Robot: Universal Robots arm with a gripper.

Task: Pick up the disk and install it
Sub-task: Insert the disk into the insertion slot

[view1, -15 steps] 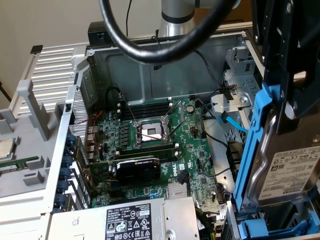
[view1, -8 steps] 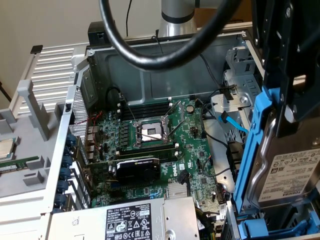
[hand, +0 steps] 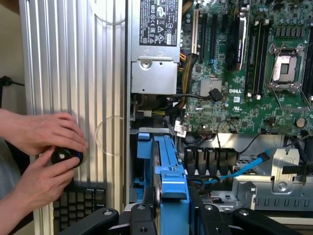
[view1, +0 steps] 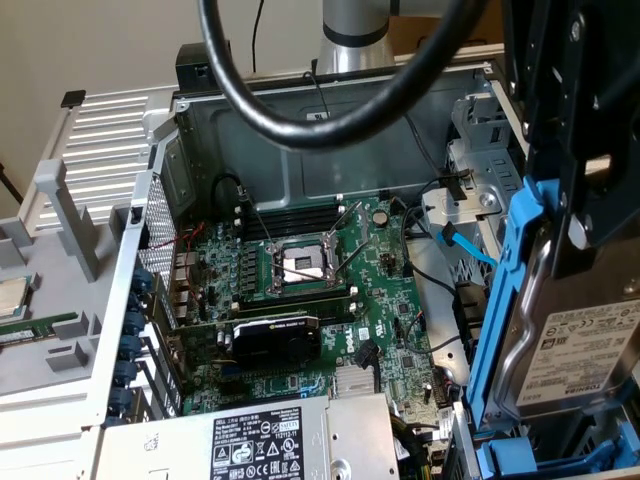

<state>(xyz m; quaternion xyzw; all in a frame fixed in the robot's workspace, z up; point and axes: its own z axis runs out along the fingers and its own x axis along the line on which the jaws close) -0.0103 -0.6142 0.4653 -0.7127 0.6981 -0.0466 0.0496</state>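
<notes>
Blue-framed disk (view1: 578, 348) in the tool's (hand: 172, 209) tight grasp, over the open computer case (view1: 350, 172)

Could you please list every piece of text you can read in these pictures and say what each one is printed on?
"TOSHIBA": runs nearly level on the white label of the disk.
"DELL": white letters on the green motherboard.
Black label on the power supply: fine print and safety marks, too small to read.
Graphics card: a pale logo strip, too blurred to read.
</notes>
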